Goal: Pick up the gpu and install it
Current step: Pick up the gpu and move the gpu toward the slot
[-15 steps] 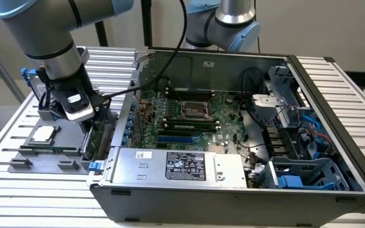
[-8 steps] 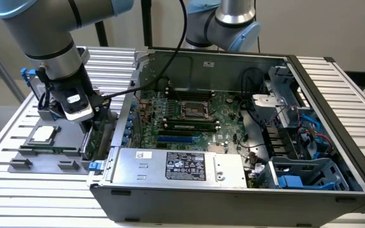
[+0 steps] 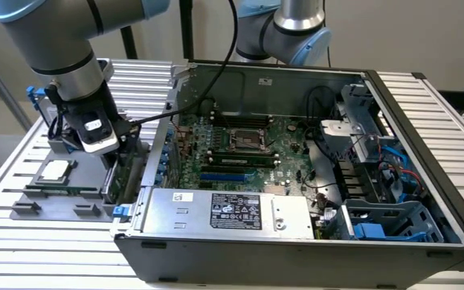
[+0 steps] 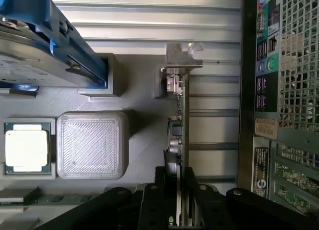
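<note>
My gripper (image 4: 178, 202) is clamped narrow on the gpu (image 4: 180, 115), which stands on edge in the grey tray (image 3: 22, 208). Its long axis runs straight out from the gripper to the bracket (image 4: 182, 58). In the exterior view it's at 9 o'clock of the case (image 3: 280, 260).
</note>
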Controlling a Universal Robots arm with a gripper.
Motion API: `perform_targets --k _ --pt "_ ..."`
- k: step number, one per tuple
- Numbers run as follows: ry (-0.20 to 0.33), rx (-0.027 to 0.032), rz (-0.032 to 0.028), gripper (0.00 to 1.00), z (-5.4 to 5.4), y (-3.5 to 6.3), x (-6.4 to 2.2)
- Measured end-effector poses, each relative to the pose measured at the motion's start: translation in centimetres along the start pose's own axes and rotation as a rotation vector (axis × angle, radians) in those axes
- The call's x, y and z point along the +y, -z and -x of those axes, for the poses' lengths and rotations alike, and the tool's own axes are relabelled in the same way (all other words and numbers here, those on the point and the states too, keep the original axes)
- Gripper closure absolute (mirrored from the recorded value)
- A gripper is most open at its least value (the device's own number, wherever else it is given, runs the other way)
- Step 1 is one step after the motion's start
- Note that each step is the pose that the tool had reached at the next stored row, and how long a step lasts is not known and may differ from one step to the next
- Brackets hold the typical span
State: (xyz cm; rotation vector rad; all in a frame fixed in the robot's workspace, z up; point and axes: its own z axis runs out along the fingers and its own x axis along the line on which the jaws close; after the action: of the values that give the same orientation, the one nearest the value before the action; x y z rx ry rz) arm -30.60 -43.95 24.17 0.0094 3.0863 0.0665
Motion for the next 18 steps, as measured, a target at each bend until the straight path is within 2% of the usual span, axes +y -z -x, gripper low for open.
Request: perform_targets --k 4,9,13,18 --pt "0.000 -0.0002 0.0001 1.00 0.0 0.62 0.03" --pt "0.000 -0.0002 0.0001 1.00 0.1 1.84 0.09" --pt "0.000 -0.0001 0.0001 1.00 0.2 3.21 0.14" --pt "0.000 -0.0001 0.0002 1.00 0.3 5.47 0.24"
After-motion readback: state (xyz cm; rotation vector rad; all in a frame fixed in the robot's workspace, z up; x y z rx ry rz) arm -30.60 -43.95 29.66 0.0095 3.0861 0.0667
